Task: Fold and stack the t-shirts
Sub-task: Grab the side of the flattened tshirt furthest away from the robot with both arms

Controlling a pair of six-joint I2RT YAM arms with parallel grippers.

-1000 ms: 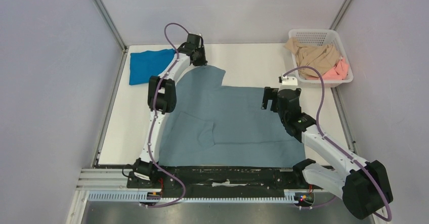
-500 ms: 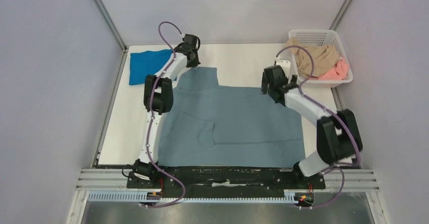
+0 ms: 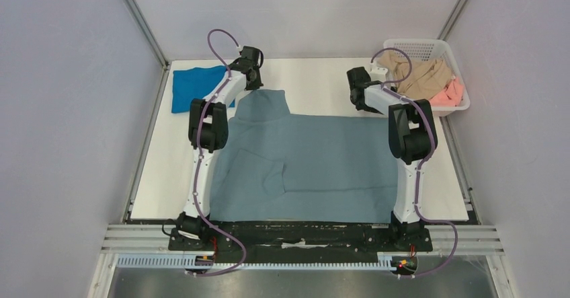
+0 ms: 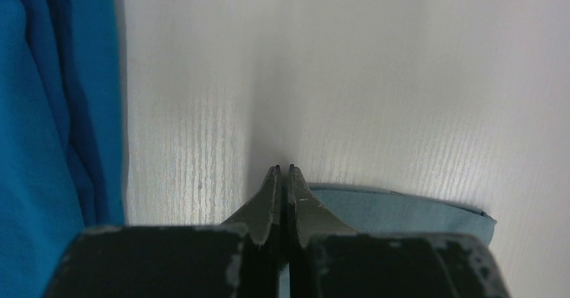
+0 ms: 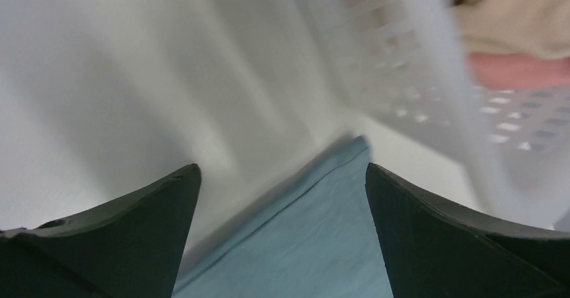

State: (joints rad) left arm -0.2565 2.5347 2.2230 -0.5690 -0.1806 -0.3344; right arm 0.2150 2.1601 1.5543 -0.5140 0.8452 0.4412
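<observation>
Left gripper [image 4: 283,170] fingers are pressing together, jaws closed, tips at the edge of the grey-blue t-shirt. Edge of the grey-blue t-shirt [image 4: 403,210] is showing just beside my right-hand finger on that gripper; I cannot tell whether any cloth is caught between the fingers. Bright blue t-shirt [image 4: 54,130] is lying folded along the left of that wrist view, near the fingers but apart from them.

Right gripper [image 5: 282,167] is hanging with jaws wide apart, nothing between them. A corner of the grey-blue shirt is lying below the gap, with the white basket [image 5: 403,62] just beside it. That view is blurring, so no finer detail.

From the top camera, the grey-blue t-shirt is lying spread flat across the middle of the table between my two arms, one sleeve folded in over the body and another part reaching toward the far edge by my left wrist. Bright blue shirt is sitting at the far left corner. Basket is sitting at the far right corner, holding the tan t-shirt [image 3: 423,76] and the pink t-shirt [image 3: 449,95], both bunched.
</observation>
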